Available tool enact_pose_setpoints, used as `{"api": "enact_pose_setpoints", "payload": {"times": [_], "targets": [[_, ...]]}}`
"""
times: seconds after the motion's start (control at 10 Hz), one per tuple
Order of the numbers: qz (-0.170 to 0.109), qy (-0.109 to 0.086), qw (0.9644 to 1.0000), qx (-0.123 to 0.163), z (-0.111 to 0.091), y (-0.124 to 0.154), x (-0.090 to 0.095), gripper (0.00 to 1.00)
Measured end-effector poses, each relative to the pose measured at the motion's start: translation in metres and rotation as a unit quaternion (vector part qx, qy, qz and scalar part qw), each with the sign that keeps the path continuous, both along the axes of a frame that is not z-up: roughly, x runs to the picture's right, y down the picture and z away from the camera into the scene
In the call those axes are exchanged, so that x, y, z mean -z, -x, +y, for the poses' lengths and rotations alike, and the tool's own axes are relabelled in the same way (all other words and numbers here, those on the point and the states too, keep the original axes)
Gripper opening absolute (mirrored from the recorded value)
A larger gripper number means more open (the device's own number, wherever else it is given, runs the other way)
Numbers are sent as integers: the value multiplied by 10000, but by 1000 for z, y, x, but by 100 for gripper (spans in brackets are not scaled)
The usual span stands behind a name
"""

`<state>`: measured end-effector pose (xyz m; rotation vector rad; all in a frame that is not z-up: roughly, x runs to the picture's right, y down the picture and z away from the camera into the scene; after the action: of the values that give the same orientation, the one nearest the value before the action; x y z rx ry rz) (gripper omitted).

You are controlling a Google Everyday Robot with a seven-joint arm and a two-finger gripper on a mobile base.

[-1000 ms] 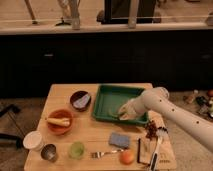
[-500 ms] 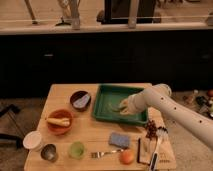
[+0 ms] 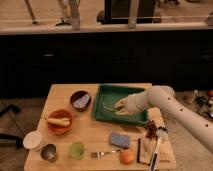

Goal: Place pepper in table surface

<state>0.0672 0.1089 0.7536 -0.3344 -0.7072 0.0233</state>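
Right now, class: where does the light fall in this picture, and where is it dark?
Camera view: the table is lit warmly and evenly; the cabinet front behind it is dark; the gripper is over the green tray, where details blur.

The scene is dim and warm-toned, with soft blur over everything. The table surface (image 3: 100,137) is the brightest area, lit evenly from above, so shadows beneath the bowls stay short and faint. From 9 to 3 o'clock, a dark band of cabinets swallows detail. At 12 o'clock a paler floor strip glows hazily. The gripper (image 3: 121,105), inside the green tray (image 3: 107,116), looks smeared, with indistinct edges.
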Motion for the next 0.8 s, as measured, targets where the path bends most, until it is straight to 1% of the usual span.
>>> {"api": "enact_pose_setpoints", "payload": {"times": [0.1,0.3,0.5,0.6,0.8], "targets": [[-260,128,9996,14,10,16,7,3],[-592,346,9976,103,29,41,18,3],[-850,532,9949,134,46,55,24,3],[-951,603,9936,100,54,60,24,3],[-1109,744,9910,-27,76,65,14,3]]}}
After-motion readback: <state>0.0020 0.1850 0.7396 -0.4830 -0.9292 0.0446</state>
